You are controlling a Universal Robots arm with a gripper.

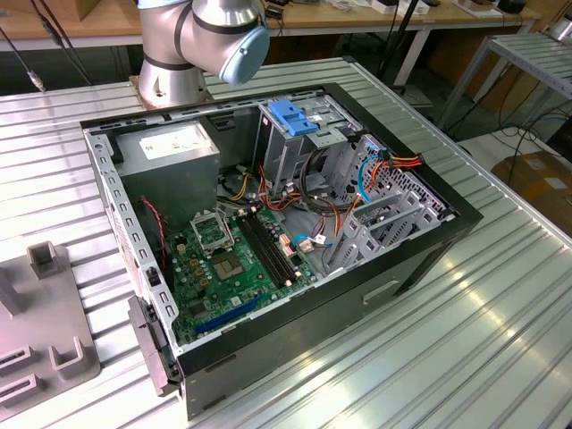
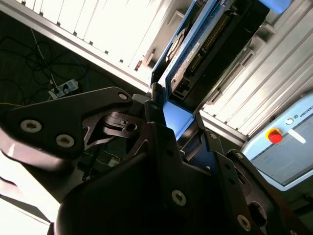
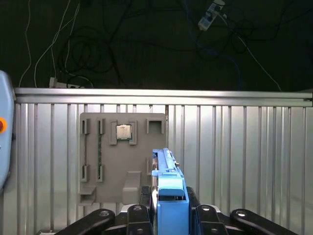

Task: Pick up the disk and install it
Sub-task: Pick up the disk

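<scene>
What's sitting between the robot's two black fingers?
The disk: its blue-railed end is clamped between the fingers of the gripper, seen in both wrist views.

Black gripper (image 2: 177, 119) clamped on blue rail end of disk (image 2: 215, 39). Ribbed metal table (image 2: 98, 24) behind. Red-button pendant (image 2: 283, 152) nearby. Cables (image 2: 44, 63) on dark floor.

Ribbed aluminium table (image 1: 500, 295); wooden bench (image 1: 357, 16) behind; cardboard box (image 1: 539, 177); cables (image 3: 83, 49) on dark floor.
</scene>
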